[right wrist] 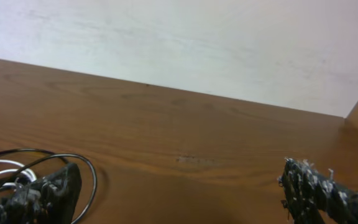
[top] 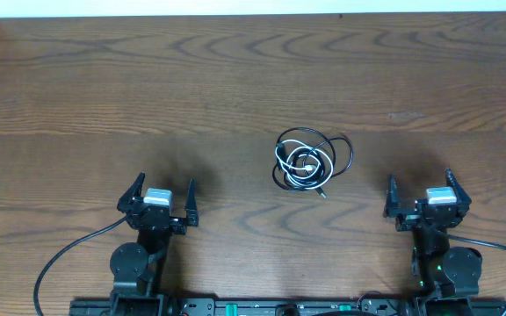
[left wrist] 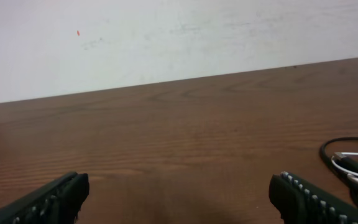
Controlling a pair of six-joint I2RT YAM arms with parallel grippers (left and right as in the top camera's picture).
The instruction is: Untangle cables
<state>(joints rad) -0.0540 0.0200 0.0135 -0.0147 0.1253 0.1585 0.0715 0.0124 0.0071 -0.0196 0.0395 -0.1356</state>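
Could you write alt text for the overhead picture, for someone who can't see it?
A black cable and a white cable lie coiled together in a tangle on a wooden table. Below it, the left gripper and right gripper sit open, one each side, touching neither.

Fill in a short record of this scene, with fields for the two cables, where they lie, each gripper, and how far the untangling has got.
black cable: looped, wound together with the white one
white cable: coiled inside the black loops
place: on the table, ahead of and between the arms, nearer the right one
left gripper: fingers open, holding nothing, away from both cables
right gripper: fingers open, holding nothing, away from both cables
progress: not yet untangled
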